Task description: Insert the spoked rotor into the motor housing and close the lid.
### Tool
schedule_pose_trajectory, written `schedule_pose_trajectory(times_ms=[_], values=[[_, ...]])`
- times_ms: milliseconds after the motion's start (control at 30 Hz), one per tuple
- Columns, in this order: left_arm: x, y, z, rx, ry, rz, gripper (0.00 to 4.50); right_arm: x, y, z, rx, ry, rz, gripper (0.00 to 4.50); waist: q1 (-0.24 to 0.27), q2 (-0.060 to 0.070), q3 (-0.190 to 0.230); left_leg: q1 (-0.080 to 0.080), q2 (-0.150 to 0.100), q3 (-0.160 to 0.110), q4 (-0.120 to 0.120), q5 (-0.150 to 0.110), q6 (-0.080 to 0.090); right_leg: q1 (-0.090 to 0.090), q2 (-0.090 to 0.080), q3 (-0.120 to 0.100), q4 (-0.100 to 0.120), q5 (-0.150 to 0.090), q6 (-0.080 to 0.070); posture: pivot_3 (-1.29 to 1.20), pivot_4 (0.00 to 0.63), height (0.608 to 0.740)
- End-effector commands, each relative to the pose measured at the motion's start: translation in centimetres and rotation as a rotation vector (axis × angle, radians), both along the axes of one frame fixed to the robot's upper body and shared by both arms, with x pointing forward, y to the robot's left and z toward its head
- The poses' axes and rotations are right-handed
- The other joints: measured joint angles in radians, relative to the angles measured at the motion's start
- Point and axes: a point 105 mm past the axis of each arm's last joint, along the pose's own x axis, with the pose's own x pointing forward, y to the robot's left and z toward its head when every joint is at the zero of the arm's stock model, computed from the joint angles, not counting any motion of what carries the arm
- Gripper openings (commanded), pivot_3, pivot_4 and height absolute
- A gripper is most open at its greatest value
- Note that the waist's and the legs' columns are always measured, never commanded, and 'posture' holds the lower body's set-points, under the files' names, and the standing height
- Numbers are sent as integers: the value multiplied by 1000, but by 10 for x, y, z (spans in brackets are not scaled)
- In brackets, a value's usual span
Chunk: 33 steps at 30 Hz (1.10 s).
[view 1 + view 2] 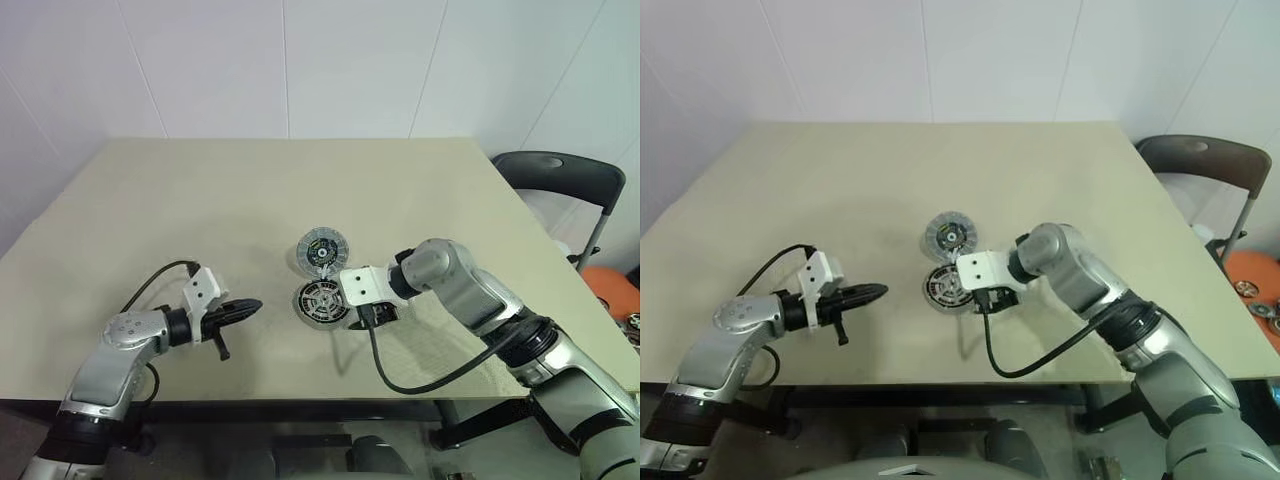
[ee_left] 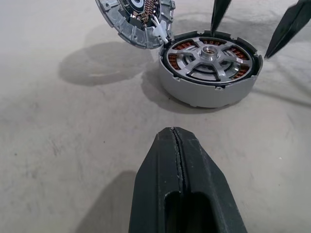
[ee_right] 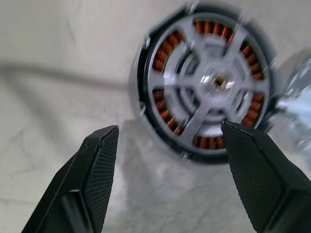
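The right tool (image 3: 167,150) hangs just above the motor housing (image 3: 206,82), its two black fingers (image 3: 97,170) spread wide with nothing between them. The housing sits on the surface (image 1: 200,220) directly under the tool's tips. The spoked rotor (image 2: 209,56) already lies inside the housing, its silver spokes crossing over the copper windings and its hub at the centre. In the left wrist view the right tool's two pointed tips stand apart over the housing's far edge, not touching it.

The lid (image 1: 320,247) is held up off the surface just beyond the housing, on the side away from the right tool's wrist; its rim meets or overlaps the housing's edge, and it looks tilted against it.

The left tool (image 1: 245,308) is pressed together, holding nothing, pointing toward the housing from well off to the side, with bare surface between its tip and the housing.
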Motion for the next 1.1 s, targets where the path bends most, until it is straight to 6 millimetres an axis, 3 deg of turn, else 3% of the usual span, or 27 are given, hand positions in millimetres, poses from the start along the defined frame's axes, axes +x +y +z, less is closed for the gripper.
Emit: schedule_pose_trajectory(times_ms=[33, 133, 333, 767, 1100], values=[[5, -2, 10, 6, -53, -7, 0, 3, -6, -4, -30, -29, -4, 3152, 0, 0, 0, 0, 0, 0, 0, 0, 0, 0, 0, 0, 0, 0, 0, 0, 0, 740], [7, -2, 13, 12, -68, 0, 0, 0, -11, -12, -59, -27, -3, 2340, 0, 0, 0, 0, 0, 0, 0, 0, 0, 2, 0, 0, 0, 0, 0, 0, 0, 740], [9, -4, 15, 20, -76, -3, 0, 3, 0, -7, 2, -62, -19, 467, -2, -2, -1, 3, 0, 0, 1, 0, 0, 4, 0, 0, 0, 0, 0, 0, 0, 740], [12, -9, 12, 33, -82, 5, 0, -23, 23, 18, 151, 105, -2, 467, -1, -1, -1, 1, 0, 0, -2, 0, 0, 3, 0, 0, 1, 2, 3, 0, 0, 740], [13, -13, 9, 40, -74, 5, 0, 2, 43, 8, 245, 147, -252, 467, -7, -1, -1, 2, 0, 0, 1, 0, 0, 3, 1, 0, 5, 0, 0, 0, 0, 740]])
